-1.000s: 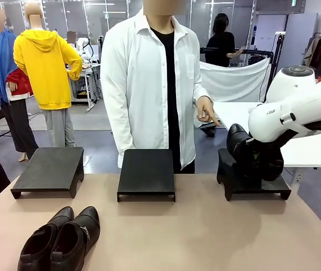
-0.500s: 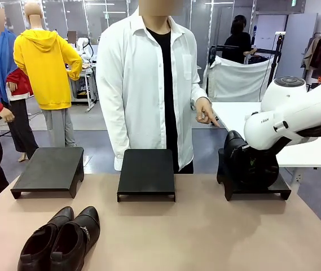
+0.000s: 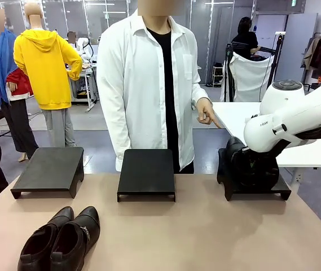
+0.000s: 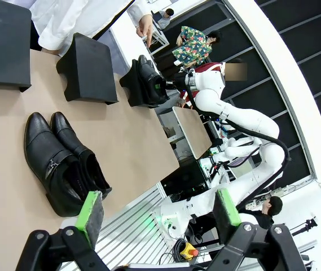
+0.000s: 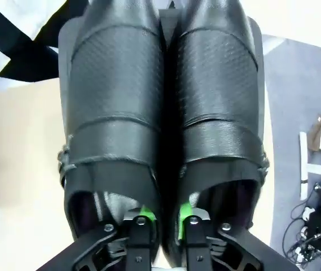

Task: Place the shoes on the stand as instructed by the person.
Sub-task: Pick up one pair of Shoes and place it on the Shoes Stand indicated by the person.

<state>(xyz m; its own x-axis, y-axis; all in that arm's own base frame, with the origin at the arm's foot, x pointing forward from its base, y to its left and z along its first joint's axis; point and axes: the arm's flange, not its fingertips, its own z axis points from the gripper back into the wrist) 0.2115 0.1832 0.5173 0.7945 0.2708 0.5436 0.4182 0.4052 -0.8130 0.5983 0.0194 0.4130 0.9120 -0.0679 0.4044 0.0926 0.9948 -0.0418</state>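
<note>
My right gripper (image 5: 165,217) straddles the touching inner walls of the black shoes (image 5: 166,113), which sit on the stand (image 3: 284,193) at right of frame. Clamped or loosened, I cannot tell. Best to spread fully, then lift straight out. My left gripper (image 4: 159,212) gapes empty; the other pair (image 3: 61,237) waits lower left.

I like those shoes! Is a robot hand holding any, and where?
The right gripper straddles the buckled shoes at their touching inner heel sides; whether it grips cannot be told. The left gripper holds nothing.
</note>
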